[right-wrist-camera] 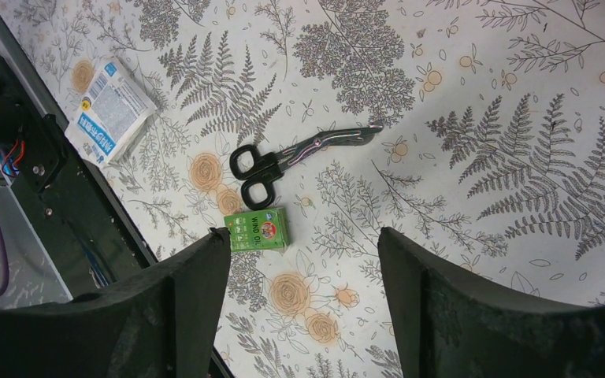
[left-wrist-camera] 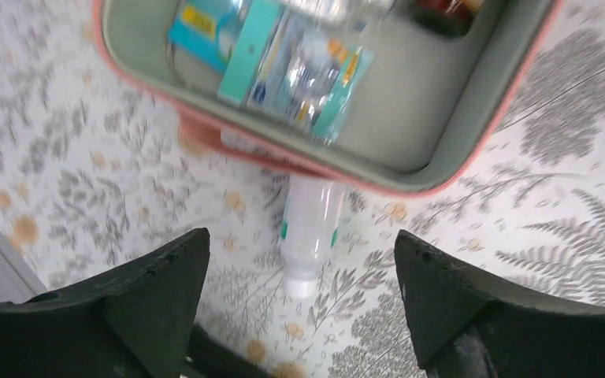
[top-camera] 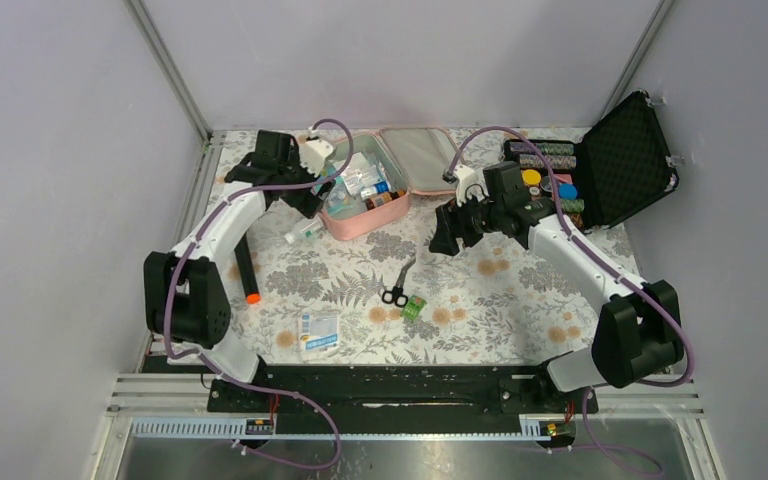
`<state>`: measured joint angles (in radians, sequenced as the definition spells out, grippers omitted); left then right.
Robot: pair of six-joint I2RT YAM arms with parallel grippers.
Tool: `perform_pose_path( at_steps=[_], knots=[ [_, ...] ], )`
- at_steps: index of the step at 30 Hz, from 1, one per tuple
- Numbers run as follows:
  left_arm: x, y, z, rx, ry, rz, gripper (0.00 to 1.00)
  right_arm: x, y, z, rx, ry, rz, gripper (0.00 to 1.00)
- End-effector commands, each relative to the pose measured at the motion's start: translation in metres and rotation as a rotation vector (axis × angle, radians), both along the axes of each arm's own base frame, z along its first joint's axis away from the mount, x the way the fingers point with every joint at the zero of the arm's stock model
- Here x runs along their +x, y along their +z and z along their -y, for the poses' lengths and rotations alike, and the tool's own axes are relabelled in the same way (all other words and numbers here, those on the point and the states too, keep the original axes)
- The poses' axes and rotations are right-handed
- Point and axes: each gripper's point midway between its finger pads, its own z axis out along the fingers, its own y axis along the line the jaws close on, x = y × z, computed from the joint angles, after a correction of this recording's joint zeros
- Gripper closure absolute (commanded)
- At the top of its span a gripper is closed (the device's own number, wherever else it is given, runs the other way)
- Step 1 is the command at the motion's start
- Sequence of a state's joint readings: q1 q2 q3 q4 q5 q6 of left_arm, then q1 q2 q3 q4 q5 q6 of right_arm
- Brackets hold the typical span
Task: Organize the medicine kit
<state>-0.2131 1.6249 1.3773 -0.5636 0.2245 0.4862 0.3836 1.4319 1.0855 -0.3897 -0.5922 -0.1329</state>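
Note:
The medicine kit (top-camera: 352, 226) is a pink pouch lying open at the back of the table, its lid (top-camera: 420, 160) flat to its right. Boxes and bottles fill its grey inside (left-wrist-camera: 410, 102). My left gripper (top-camera: 317, 197) hovers at the kit's left front edge, open and empty. Below it a clear bottle (left-wrist-camera: 309, 236) lies on the cloth against the kit's wall. My right gripper (top-camera: 447, 236) hangs open and empty over the middle of the table. Beneath it lie black-handled scissors (right-wrist-camera: 283, 161) and a small green box (right-wrist-camera: 256, 230).
A white and blue packet (top-camera: 319, 330) lies near the front left. A black marker with an orange cap (top-camera: 247, 272) sits left of centre. An open black case (top-camera: 600, 165) with colourful chips stands at the back right. A black rail (top-camera: 390, 385) borders the near edge.

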Motion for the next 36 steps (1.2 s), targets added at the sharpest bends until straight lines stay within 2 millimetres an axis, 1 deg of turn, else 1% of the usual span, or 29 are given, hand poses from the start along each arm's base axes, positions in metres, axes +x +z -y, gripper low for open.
perform_pose_path(
  at_steps=[1,3,4,7,12,15,17,21,23,25,27,29,31,33,34,36],
  knots=[
    [0.002,-0.036,-0.035,0.031,0.144,-0.059,0.17,0.010,0.016,-0.012,0.048,0.018,0.023,0.24],
    [0.004,-0.052,-0.045,-0.009,0.249,-0.128,0.22,0.011,0.016,-0.014,0.056,0.018,0.014,0.24],
    [0.004,-0.061,-0.047,-0.023,0.274,-0.164,0.23,0.012,0.017,-0.015,0.059,0.017,0.008,0.24],
    [0.005,-0.084,-0.050,-0.030,0.303,-0.226,0.26,0.013,0.017,-0.016,0.063,0.016,0.000,0.24],
    [0.006,-0.113,-0.060,0.046,0.299,-0.277,0.29,0.011,0.020,-0.014,0.055,0.015,0.012,0.24],
    [0.004,-0.121,-0.059,0.054,0.268,-0.294,0.32,0.010,0.019,-0.011,0.045,0.013,0.024,0.24],
    [0.001,-0.125,-0.056,0.046,0.245,-0.307,0.38,0.010,0.019,-0.010,0.041,0.011,0.029,0.24],
    [-0.008,-0.124,-0.048,0.012,0.211,-0.337,0.50,0.011,0.018,-0.011,0.043,0.012,0.023,0.24],
    [-0.014,-0.120,-0.044,-0.008,0.198,-0.346,0.55,0.011,0.018,-0.012,0.046,0.011,0.017,0.24],
    [-0.023,-0.116,-0.043,-0.015,0.191,-0.356,0.59,0.012,0.018,-0.012,0.045,0.011,0.015,0.24],
    [-0.035,-0.106,-0.041,-0.031,0.170,-0.362,0.61,0.012,0.019,-0.012,0.044,0.011,0.013,0.25],
    [-0.051,-0.093,-0.030,-0.083,0.114,-0.380,0.63,0.012,0.018,-0.012,0.042,0.013,0.015,0.25],
    [-0.068,-0.072,-0.009,-0.195,0.033,-0.401,0.65,0.012,0.017,-0.012,0.038,0.014,0.018,0.25],
    [-0.079,-0.043,0.015,-0.326,-0.047,-0.400,0.68,0.013,0.016,-0.012,0.036,0.013,0.015,0.24],
    [-0.081,-0.029,0.026,-0.383,-0.081,-0.398,0.69,0.013,0.017,-0.012,0.038,0.014,0.014,0.25],
    [-0.077,-0.001,0.041,-0.455,-0.120,-0.381,0.69,0.013,0.018,-0.012,0.040,0.014,0.015,0.25]
  ],
)
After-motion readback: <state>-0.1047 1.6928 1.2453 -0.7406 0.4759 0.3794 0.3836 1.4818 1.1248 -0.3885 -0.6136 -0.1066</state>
